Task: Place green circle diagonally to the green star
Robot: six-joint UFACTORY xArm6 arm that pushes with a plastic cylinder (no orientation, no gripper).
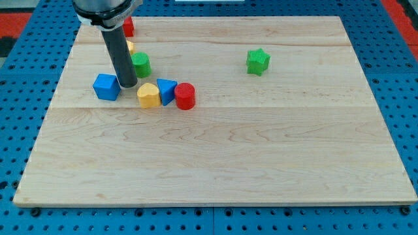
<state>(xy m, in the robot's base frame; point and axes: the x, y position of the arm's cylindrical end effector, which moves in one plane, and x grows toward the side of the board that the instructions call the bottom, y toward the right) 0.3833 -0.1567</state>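
We see my tip (127, 86) resting on the wooden board (215, 156) in the upper left part of the view, set between the blue cube (106, 86) just to its left and the yellow heart-shaped block (149, 95) to its right. The arm ends in a plain dark rod, so there is no claw for us to call wide, narrow or holding; the rod simply stands upright with its lower end at the table top. The green circle (141, 64) lies just above and to the right of the tip, partly covered by the rod on its left side, and we cannot tell whether the rod touches it. The green star (258, 61) sits well apart toward the view's right, at roughly the same height in the view as the green circle. Beside the yellow heart we find a blue triangular block (166, 90) touching it, and a red cylinder (185, 96) just beside that one. Behind the rod, a second yellow block (130, 47) peeks out, its shape hidden, and a red block (128, 27) shows near the board's top edge, also mostly hidden.
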